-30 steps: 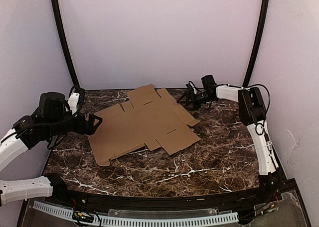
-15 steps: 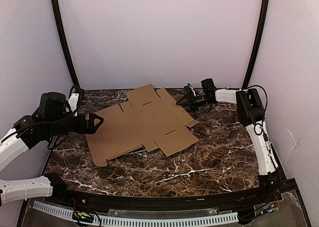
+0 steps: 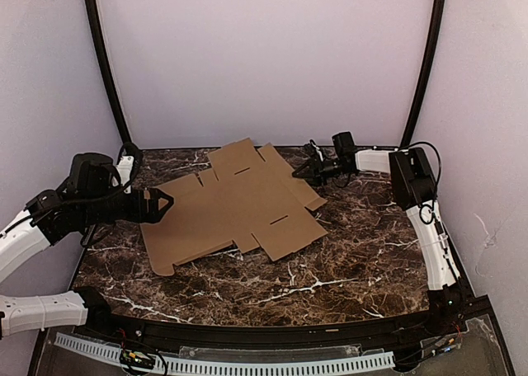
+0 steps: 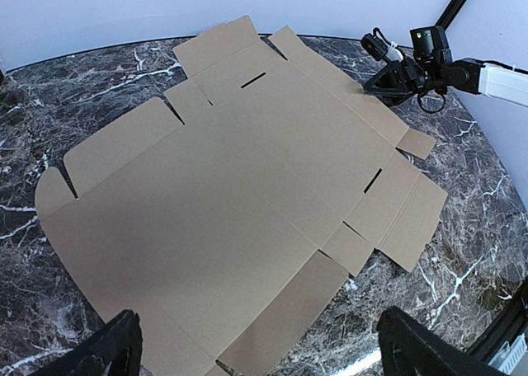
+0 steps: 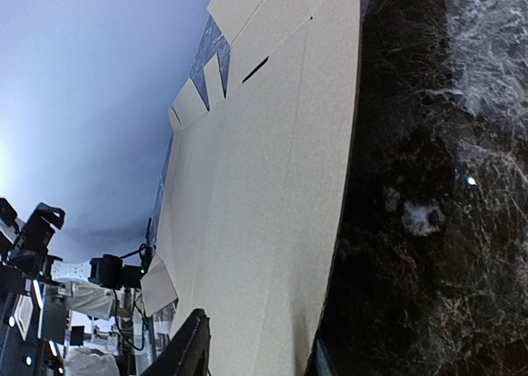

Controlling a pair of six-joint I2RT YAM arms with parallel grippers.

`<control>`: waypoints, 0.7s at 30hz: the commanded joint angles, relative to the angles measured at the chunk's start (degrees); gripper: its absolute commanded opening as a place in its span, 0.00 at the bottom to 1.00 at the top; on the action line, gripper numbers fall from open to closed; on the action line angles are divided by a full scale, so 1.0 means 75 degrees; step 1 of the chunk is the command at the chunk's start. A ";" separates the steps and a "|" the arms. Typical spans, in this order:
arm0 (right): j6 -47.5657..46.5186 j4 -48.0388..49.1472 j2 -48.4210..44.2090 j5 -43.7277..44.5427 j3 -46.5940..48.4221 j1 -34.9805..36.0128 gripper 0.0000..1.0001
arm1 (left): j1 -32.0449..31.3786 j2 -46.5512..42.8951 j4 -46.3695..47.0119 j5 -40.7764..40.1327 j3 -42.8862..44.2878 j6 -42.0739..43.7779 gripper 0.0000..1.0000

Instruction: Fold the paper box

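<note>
The marbled tabletop (image 3: 355, 260) carries the paper box (image 3: 235, 207), one flat, unfolded sheet, mid-table and slightly left. Its long axis runs diagonally from near-left to far-right, slotted flaps towards the back wall. It's slid a touch leftward since a second ago, and my right arm has gone with it. My left pincer (image 3: 165, 204) hangs spread wide over the sheet's left edge. My right pincer (image 3: 301, 170) straddles the far-right edge; clamped or not, I can't tell.
</note>
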 commanded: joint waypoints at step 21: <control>-0.1857 -0.1649 -0.2733 0.1503 -0.1346 0.0093 0.00 | -0.0028 -0.0538 -0.0510 0.0189 0.0126 0.0073 1.00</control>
